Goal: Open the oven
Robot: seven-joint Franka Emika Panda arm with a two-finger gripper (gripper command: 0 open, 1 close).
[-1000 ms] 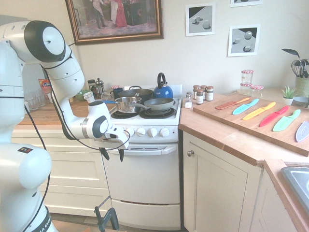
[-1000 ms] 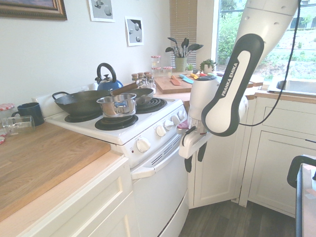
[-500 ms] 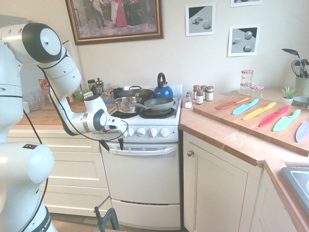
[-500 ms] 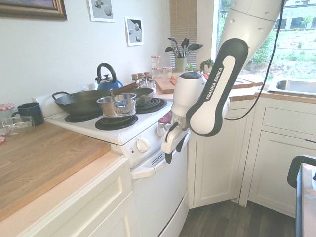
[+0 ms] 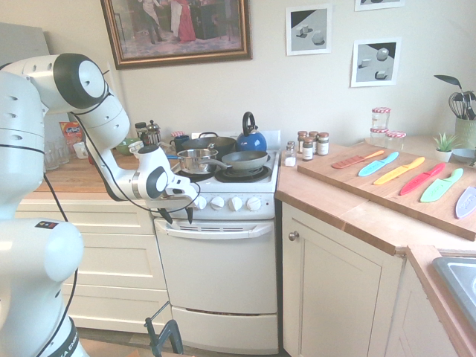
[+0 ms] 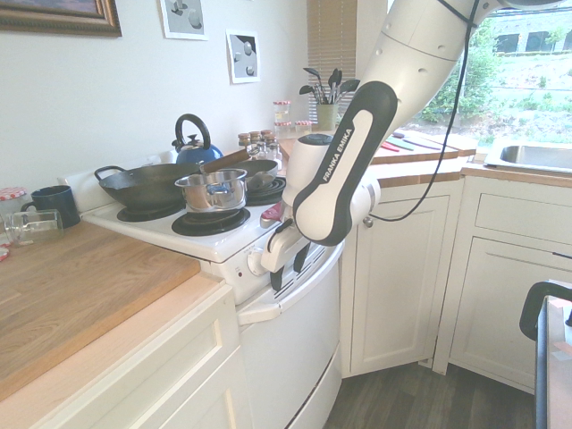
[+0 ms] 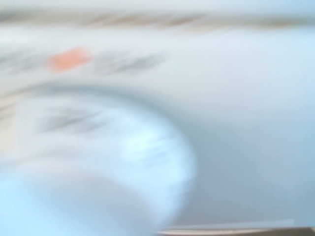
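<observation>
The white oven (image 5: 220,279) stands between cream cupboards, its wide door shut under a curved bar handle (image 5: 223,230). My gripper (image 5: 179,216) hangs open, fingers pointing down, close in front of the left end of the knob panel and just above the handle's left end. From the other side, the gripper (image 6: 288,268) is right against the panel, over the handle (image 6: 260,310), with nothing between its fingers. Up close and blurred, a round white knob (image 7: 98,162) fills much of the wrist view.
On the white hob sit a small steel pot (image 5: 195,159), a dark pan (image 5: 245,158) and a blue kettle (image 5: 251,138). Cream cupboards (image 5: 338,297) flank the oven. A wooden board with coloured knives (image 5: 401,175) lies on the right counter.
The gripper has moved up and in toward the oven front, from out in front of the door to the left end of the knob panel. Its fingers stay open.
</observation>
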